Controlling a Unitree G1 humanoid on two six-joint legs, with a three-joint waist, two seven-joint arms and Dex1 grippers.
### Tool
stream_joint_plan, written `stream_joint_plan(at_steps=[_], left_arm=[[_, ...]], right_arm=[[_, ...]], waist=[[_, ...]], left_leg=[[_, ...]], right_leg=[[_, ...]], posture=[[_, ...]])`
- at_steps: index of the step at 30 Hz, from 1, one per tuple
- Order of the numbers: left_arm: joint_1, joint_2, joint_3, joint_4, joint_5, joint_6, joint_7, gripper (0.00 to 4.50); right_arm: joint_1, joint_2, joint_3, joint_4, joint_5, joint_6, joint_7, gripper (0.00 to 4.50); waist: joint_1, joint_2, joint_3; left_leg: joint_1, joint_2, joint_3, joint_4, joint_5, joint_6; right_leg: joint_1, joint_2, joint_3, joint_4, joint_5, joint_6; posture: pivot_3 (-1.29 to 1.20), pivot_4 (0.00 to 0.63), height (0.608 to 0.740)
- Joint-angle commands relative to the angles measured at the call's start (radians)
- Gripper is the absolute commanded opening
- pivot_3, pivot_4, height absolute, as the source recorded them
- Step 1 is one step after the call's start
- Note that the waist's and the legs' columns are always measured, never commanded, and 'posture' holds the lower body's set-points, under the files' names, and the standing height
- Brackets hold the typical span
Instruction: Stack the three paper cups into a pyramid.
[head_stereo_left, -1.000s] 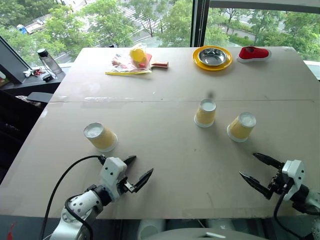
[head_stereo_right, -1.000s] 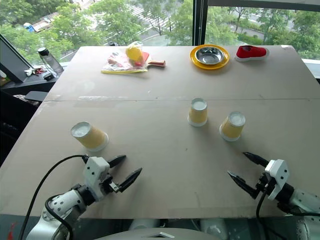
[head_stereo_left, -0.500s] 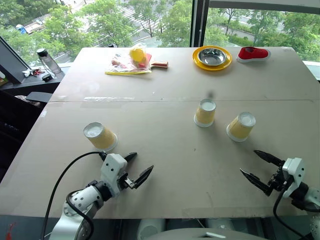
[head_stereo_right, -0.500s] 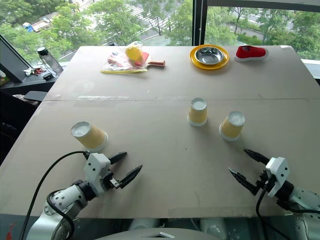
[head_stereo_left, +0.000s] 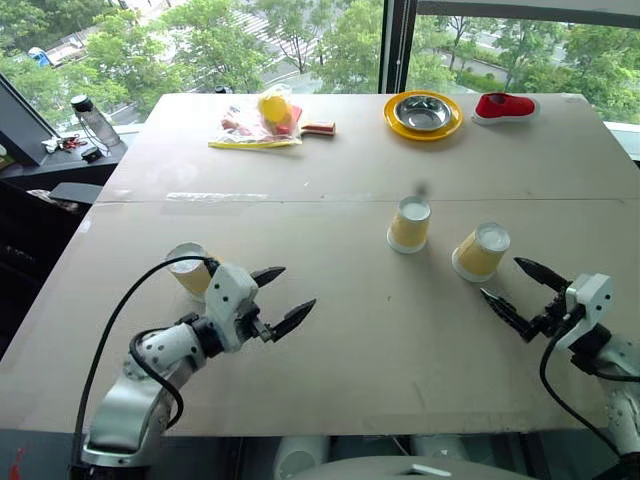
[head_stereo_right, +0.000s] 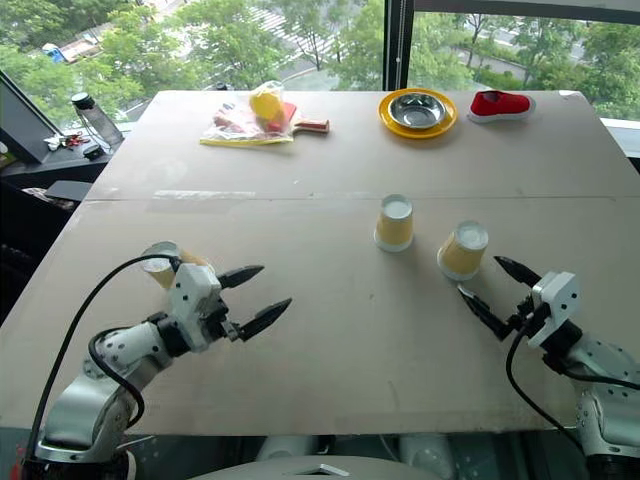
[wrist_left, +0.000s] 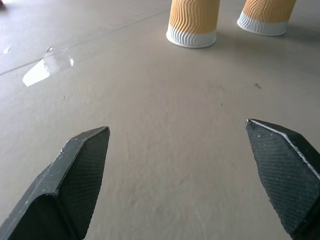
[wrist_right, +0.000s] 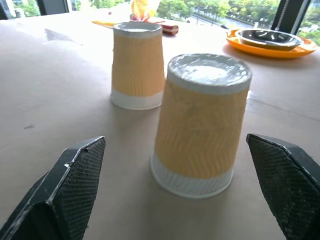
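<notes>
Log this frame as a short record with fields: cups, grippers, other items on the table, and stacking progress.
cups: three, all upside down and apart; middle cup, right cup, left cup partly hidden behind the left arm
left gripper: open, empty, beside the left cup
right gripper: open, empty, facing the right cup, not touching it
other items: yellow plate with a steel bowl, red shoe, plastic bag at the far edge
stacking progress: none, no cup stacked yet
</notes>
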Motion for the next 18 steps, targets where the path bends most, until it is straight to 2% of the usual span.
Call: stream_joint_plan(at_steps=[1,10,17,18], left_arm=[[-0.072,0.056,0.013,-0.073,-0.102,0.068,-0.073,4.48],[-0.203,0.140,0.032,-0.146,-0.280,0.202,-0.156,4.48],[-0.232,0.144,0.027,-0.167,-0.313,0.238,-0.144,4.48],[-0.234,0.144,0.028,-0.168,-0.314,0.240,-0.142,4.50]], right_arm=[[-0.072,0.013,0.006,-0.029,-0.031,0.069,-0.100,4.50],[-0.166,0.029,0.046,0.012,-0.017,0.140,-0.088,4.50],[-0.186,0.042,0.058,0.026,-0.003,0.162,-0.062,4.50],[-0.188,0.044,0.058,0.026,-0.003,0.162,-0.061,4.24]], waist=[[-0.001,0.000,0.001],[-0.002,-0.001,0.005],[-0.005,-0.001,0.006],[-0.005,-0.001,0.006]], left_leg=[[0.000,0.000,0.000,0.000,0.000,0.000],[-0.001,0.001,0.000,0.001,0.000,0.000],[-0.001,0.001,0.000,0.002,0.000,0.000],[-0.001,0.002,0.000,0.002,0.000,0.000]], right_leg=[[0.000,0.000,0.000,0.001,0.000,0.000],[-0.002,0.002,0.000,0.002,0.000,0.000],[-0.002,0.002,0.000,0.003,0.000,0.000],[-0.002,0.003,0.000,0.003,0.000,0.000]], posture=[[0.00,0.150,0.740],[0.00,0.150,0.740],[0.00,0.150,0.740],[0.00,0.150,0.740]])
